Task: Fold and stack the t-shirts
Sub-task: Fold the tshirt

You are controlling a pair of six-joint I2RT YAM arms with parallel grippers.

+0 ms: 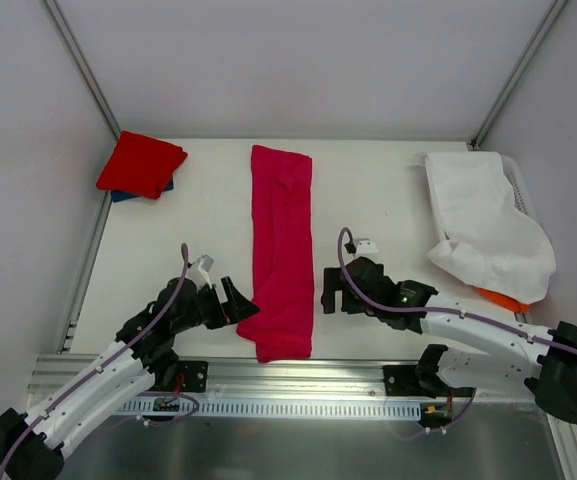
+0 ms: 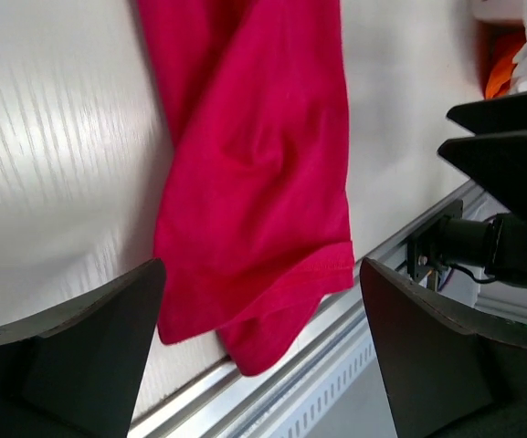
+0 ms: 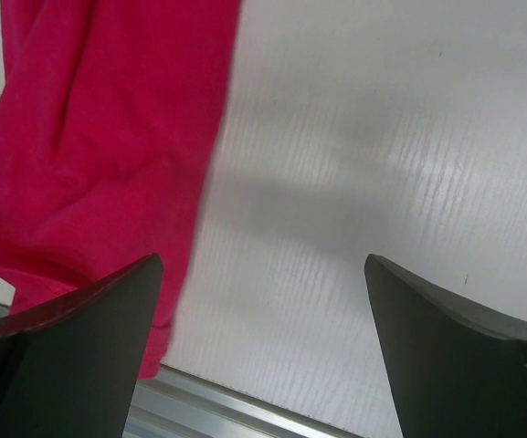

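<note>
Across the white table we saw the crimson shirt lying as one long narrow strip down the middle, running from near the far edge to the near edge, where its hem reached the metal rail. To the right, at the table's far right side, a heap of white cloth lay well apart from it, with a bit of something orange showing under its near edge; we could not tell what that was. At the far left corner the red shirt sat folded into a small square on top of the blue shirt, of which only a thin edge showed. The left gripper hung just beside the strip's near left edge, its fingers spread wide and grasping nothing, with the hem showing between them in its wrist view. The right gripper hung just beside the strip's right edge, likewise released, with bare table between its fingers and the cloth off to one side.
</note>
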